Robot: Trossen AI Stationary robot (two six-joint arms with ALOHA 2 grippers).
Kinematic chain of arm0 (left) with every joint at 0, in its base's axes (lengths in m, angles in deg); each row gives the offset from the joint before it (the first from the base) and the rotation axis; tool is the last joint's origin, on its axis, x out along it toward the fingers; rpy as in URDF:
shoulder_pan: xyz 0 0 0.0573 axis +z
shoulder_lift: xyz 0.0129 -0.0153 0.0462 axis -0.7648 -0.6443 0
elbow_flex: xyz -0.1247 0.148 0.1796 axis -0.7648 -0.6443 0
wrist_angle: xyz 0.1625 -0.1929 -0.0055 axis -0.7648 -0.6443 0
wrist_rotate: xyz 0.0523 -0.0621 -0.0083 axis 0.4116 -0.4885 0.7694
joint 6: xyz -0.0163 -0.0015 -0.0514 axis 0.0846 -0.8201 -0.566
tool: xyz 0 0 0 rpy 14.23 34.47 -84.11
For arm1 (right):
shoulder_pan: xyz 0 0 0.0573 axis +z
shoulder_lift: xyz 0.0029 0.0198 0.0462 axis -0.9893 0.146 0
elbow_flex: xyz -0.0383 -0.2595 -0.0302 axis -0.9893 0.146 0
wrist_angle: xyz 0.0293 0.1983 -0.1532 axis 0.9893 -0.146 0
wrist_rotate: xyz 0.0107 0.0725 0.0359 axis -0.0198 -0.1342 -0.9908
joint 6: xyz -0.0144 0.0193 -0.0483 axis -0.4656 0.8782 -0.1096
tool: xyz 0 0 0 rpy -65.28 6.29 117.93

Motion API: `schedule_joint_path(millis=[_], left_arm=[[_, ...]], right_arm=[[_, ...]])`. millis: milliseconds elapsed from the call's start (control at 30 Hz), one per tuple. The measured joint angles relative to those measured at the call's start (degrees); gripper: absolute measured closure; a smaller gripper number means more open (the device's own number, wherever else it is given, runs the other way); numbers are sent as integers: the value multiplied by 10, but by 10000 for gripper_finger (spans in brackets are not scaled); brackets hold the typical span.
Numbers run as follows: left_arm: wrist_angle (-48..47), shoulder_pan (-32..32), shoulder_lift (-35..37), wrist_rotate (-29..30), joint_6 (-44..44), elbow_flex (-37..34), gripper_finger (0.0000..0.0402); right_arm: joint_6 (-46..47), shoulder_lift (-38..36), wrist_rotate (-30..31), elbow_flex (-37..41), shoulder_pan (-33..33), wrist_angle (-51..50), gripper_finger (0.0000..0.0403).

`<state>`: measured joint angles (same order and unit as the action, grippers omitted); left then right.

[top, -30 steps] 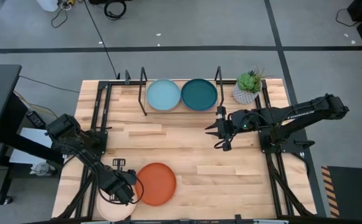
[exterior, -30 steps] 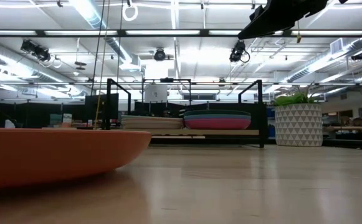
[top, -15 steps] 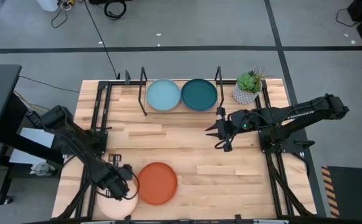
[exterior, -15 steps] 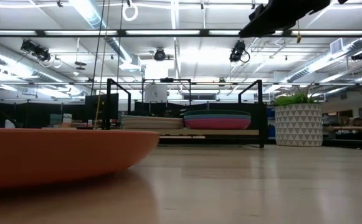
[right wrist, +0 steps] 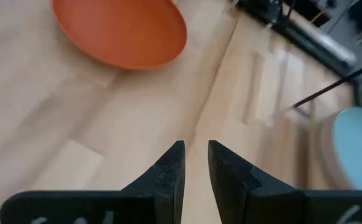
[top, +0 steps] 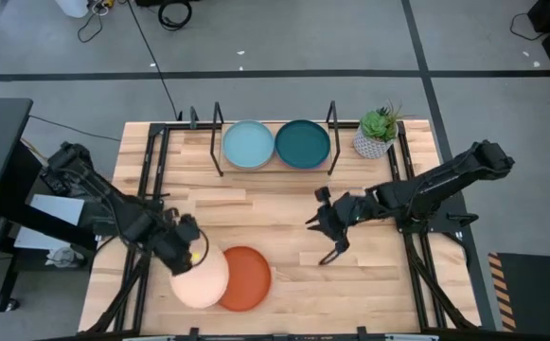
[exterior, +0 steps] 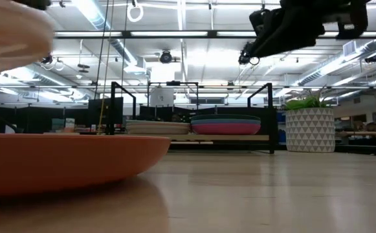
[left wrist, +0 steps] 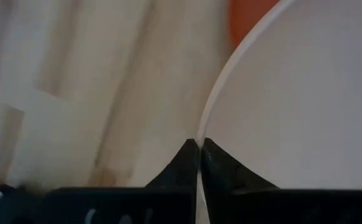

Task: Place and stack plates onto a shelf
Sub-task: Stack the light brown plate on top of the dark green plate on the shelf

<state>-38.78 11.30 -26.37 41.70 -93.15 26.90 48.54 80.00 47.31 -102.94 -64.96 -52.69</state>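
Light butcher-block wooden tabletop (top: 284, 223) on grey floor, black frame rails along both sides. Narrow light-wood shelf with thin black posts (top: 220, 142) sits at far edge, holding two plate stacks: round light teal plate (top: 248, 145) on top of left stack, round dark teal plate (top: 302, 144) on top of right, stacks touching. Low view shows pink and blue plates under the dark teal one. Small potted green plant in white patterned pot (top: 377, 133) just beside shelf's right end. Left gripper (top: 191, 251) at near-left, fingers clenched on rim of round cream plate (top: 202, 278), raised and overlapping the round orange plate (top: 243, 278) lying flat on table. Right gripper (top: 328, 237) hovers mid-table, fingers slightly parted, empty, pointing toward orange plate.
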Motion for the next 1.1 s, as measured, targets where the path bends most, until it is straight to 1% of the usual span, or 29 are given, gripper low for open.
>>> schedule_joint_path(millis=[100, 167, 300, 367, 533, 633, 733, 833, 933, 1100], left_arm=[[5, 48, 18, 23, 0, 0, 390], [19, 85, 19, 23, 7, 0, 390], [65, 158, 17, 12, 65, 0, 389], [96, 197, 17, -1, 99, 0, 386], [176, 286, 17, -59, 185, 0, 385], [216, 333, 9, -95, 225, 0, 386], [230, 369, 0, -113, 257, 0, 385], [235, 397, -17, -118, 272, 0, 384], [250, 416, -35, -124, 275, 0, 384], [274, 433, -57, -155, 276, 0, 383]], right_arm=[[-60, 27, 67, 0, 31, 22, 326], [-107, 43, 110, 0, 53, 47, 324], [-215, 75, 176, 0, 85, 102, 309], [-267, 92, 203, 0, 97, 136, 293], [-420, 142, 259, 0, 117, 227, 237], [-529, 175, 307, 0, 125, 317, 206], [-643, 206, 350, 0, 130, 418, 184], [-731, 230, 357, 0, 130, 495, 173], [-788, 249, 354, -4, 124, 515, 172], [-811, 278, 347, -23, 101, 517, 180]])
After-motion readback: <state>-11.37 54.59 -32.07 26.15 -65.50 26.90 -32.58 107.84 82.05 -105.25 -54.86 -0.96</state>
